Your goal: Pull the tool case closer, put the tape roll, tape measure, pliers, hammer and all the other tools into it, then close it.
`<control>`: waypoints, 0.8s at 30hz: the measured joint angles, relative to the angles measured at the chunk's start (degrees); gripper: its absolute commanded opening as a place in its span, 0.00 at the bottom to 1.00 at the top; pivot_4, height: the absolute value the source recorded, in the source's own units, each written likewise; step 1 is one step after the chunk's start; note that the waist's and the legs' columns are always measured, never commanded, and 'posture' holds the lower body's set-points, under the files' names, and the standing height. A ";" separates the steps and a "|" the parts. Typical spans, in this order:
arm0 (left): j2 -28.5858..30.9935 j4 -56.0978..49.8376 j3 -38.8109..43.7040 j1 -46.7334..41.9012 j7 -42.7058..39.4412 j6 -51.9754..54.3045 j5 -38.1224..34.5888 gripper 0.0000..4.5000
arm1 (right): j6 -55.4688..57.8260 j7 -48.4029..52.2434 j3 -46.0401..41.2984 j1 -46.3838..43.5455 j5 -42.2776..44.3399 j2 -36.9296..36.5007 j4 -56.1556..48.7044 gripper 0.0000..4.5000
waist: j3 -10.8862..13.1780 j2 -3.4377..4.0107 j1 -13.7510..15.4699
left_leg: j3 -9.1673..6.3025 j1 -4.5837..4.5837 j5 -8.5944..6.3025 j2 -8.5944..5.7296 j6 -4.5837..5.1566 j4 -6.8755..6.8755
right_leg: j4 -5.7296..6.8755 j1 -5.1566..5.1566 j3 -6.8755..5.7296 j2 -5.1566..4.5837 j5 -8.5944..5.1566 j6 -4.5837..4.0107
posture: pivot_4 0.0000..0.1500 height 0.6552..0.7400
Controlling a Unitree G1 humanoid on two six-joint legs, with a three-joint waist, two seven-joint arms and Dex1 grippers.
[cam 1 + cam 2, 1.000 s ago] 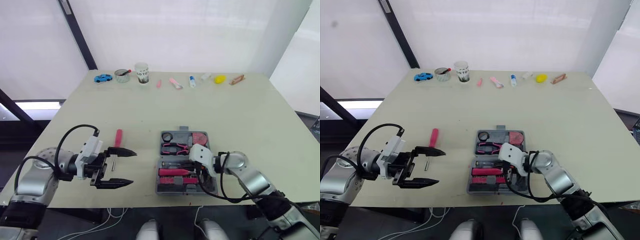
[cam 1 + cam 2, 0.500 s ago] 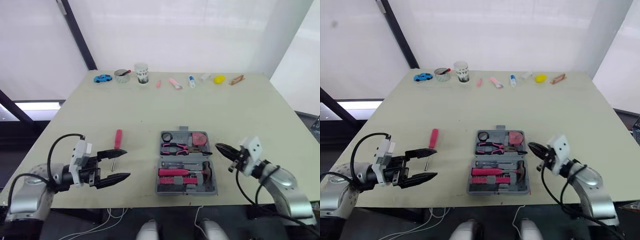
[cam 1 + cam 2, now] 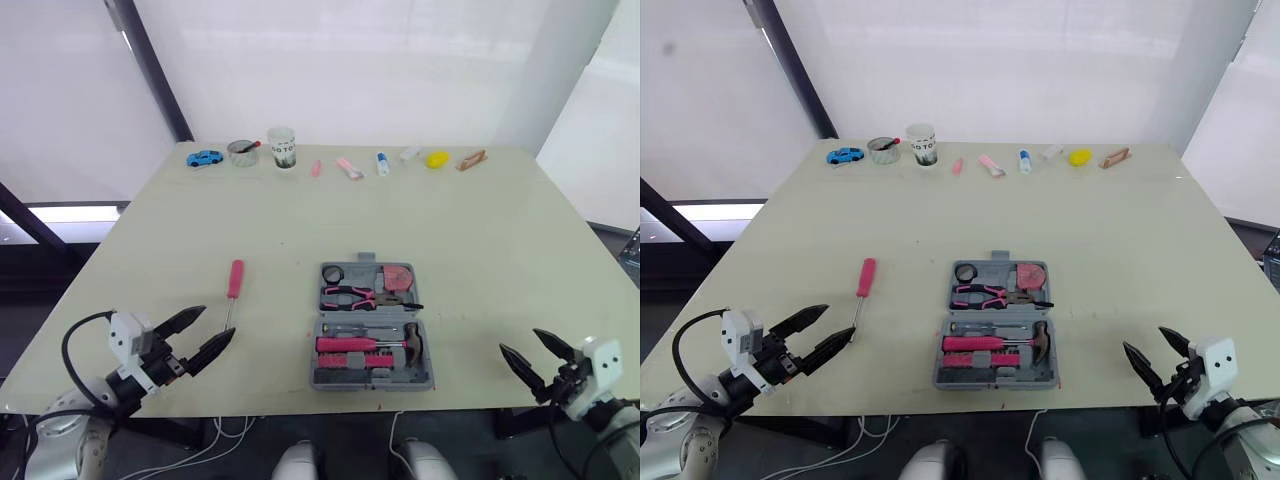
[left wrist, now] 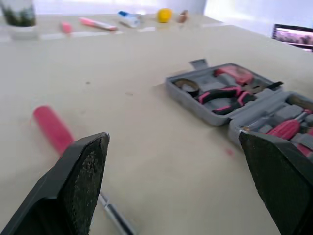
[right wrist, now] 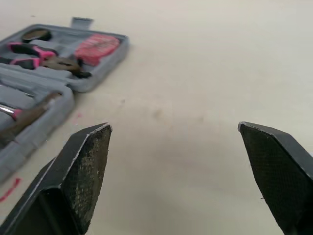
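The grey tool case (image 3: 372, 325) lies open near the table's front edge. It holds a tape roll (image 3: 333, 274), a pink tape measure (image 3: 399, 276), pink-handled pliers (image 3: 355, 295), a hammer (image 3: 402, 344) and other pink tools. A pink-handled screwdriver (image 3: 233, 288) lies on the table left of the case. My left gripper (image 3: 210, 326) is open at the front left, just short of the screwdriver's tip. My right gripper (image 3: 522, 345) is open above the table's front right part, well right of the case. Neither holds anything.
Along the far edge stands a row of small things: a blue toy car (image 3: 205, 157), a tin (image 3: 243, 151), a cup (image 3: 282, 146), pink items, a yellow object (image 3: 437, 158). Bare table lies between that row and the case.
My right gripper has left the case's front right corner, drawn back to the front right edge and opened. My left gripper has drawn back toward the front left, still open.
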 measured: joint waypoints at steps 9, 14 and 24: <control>-4.10 -1.77 2.39 6.62 6.86 -0.25 0.47 1.00 | -4.25 -3.11 -4.52 6.73 1.89 3.68 0.37 0.98 | -0.05 -0.01 -0.05 | 0.04 0.06 -0.01 0.02 -0.01 0.01 | -0.02 0.00 0.01 -0.09 -0.08 0.13 | 1.00 1.00; -4.60 -2.71 2.38 7.09 8.35 -0.25 0.47 1.00 | -5.23 -3.05 -4.77 6.90 2.54 3.59 0.32 0.98 | -0.08 0.03 0.00 | 0.04 0.03 -0.01 0.04 -0.01 0.00 | -0.03 -0.01 -0.02 -0.08 -0.02 0.00 | 1.00 1.00; -4.61 -5.42 0.97 0.22 19.17 4.79 3.13 1.00 | 3.64 1.06 2.24 2.96 7.48 -3.97 -11.69 0.98 | -0.11 0.03 0.03 | 0.03 0.03 -0.01 0.02 0.00 0.01 | -0.02 0.00 -0.02 -0.05 0.00 -0.01 | 1.00 1.00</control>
